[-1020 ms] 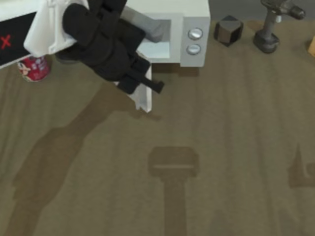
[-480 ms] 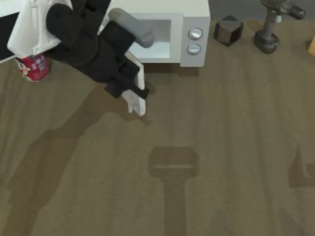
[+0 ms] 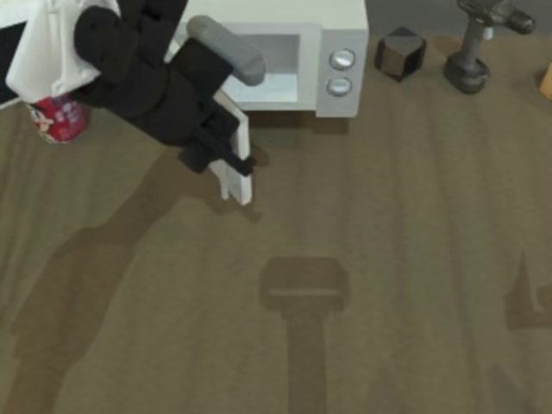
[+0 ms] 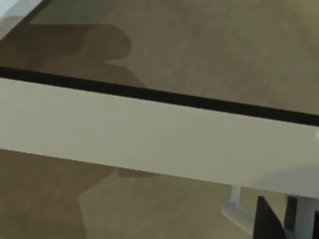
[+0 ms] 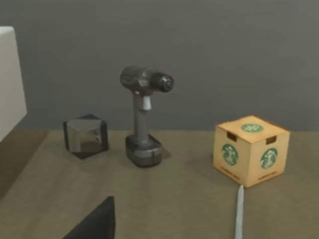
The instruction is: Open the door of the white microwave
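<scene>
The left gripper is sitting at the free edge of the door, its jaws narrowed around the door's handle, as far as the top view shows. The door is standing swung well out from the white microwave, edge-on toward the counter, and the pale cavity behind it is showing. The left wrist view is filled by the door's long white edge, with a sliver of handle at one corner. The microwave itself is sitting at the far side of the counter, left of centre.

The step in hand is the opening swing, and it looks mostly done. The next move probably calls for following the hinge's arc a little further, then letting go.

The right gripper is out of the top view; its wrist camera is facing a drill, a dark cube and a printed carton.
</scene>
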